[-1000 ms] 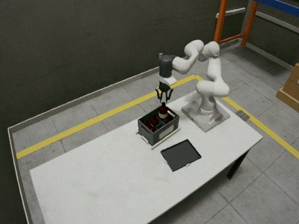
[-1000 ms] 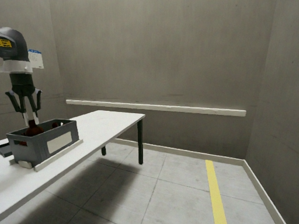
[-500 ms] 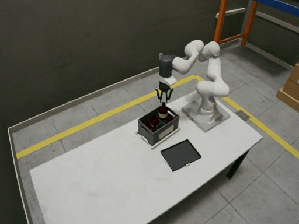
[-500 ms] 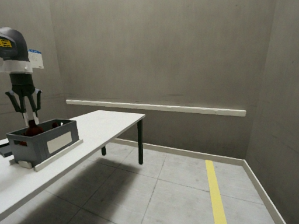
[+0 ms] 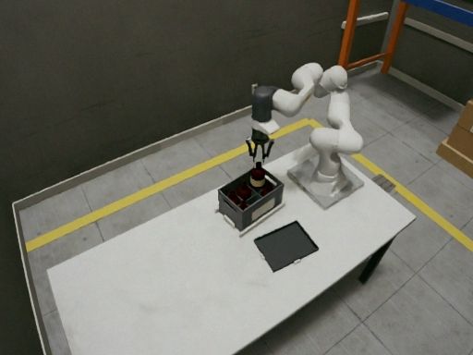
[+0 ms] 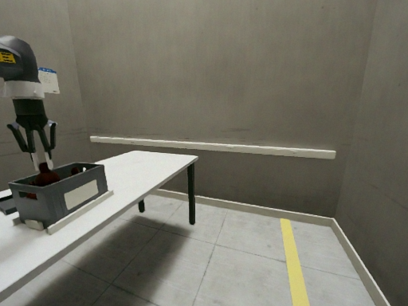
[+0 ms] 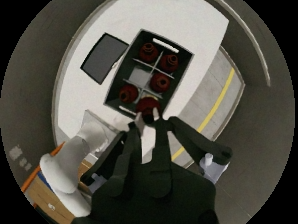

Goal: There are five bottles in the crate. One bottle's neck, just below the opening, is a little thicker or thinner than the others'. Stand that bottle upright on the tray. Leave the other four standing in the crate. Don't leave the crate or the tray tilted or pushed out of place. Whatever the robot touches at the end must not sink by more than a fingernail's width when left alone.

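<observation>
1. Top view: gripper (image 5: 259,161) (image 6: 42,162) (image 7: 148,115) clamped on raised bottle (image 5: 258,177) (image 6: 47,177) (image 7: 147,105), crate's far-right corner.
2. Crate (image 5: 234,215) (image 6: 56,209) (image 7: 180,81) walls, other bottles (image 5: 244,189) (image 7: 161,82) crowd it.
3. Tray (image 5: 286,245) (image 6: 7,204) (image 7: 105,58) near-right; open surface inside low rim.

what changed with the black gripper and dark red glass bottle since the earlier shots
Nothing visibly changed: the black gripper still grips the raised dark red glass bottle; the gray crate and black tray stayed put
</observation>
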`<state>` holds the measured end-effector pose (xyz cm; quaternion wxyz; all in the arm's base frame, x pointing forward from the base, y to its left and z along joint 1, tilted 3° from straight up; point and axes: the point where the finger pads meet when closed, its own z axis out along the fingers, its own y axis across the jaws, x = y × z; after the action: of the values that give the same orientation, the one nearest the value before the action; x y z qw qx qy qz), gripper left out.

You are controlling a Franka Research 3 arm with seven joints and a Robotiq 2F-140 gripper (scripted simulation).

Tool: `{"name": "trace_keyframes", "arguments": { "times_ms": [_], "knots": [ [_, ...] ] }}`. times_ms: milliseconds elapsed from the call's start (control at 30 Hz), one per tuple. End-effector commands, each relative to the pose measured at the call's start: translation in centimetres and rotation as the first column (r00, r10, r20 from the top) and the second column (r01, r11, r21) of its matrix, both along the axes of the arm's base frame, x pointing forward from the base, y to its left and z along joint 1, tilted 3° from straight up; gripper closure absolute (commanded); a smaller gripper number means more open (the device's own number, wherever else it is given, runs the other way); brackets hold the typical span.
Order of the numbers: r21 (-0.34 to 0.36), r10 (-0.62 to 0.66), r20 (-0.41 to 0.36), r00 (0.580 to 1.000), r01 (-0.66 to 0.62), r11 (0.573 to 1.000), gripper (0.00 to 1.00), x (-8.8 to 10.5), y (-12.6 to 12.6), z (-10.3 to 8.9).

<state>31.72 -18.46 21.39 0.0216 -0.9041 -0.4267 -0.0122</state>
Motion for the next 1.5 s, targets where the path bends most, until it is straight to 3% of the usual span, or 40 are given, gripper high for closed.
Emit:
{"name": "trace_keyframes", "arguments": {
  "times_ms": [0, 967, 1467],
  "knots": [
    [0.003, 0.004, 0.002, 1.000, -0.004, 1.000, 0.90, 0.0, 0.1, 0.3],
    [0.003, 0.004, 0.002, 1.000, -0.004, 1.000, 0.90, 0.0, -0.1, 3.3],
    [0.003, 0.004, 0.002, 1.000, -0.004, 1.000, 0.90, 0.0, -0.1, 3.8]
  ]
}}
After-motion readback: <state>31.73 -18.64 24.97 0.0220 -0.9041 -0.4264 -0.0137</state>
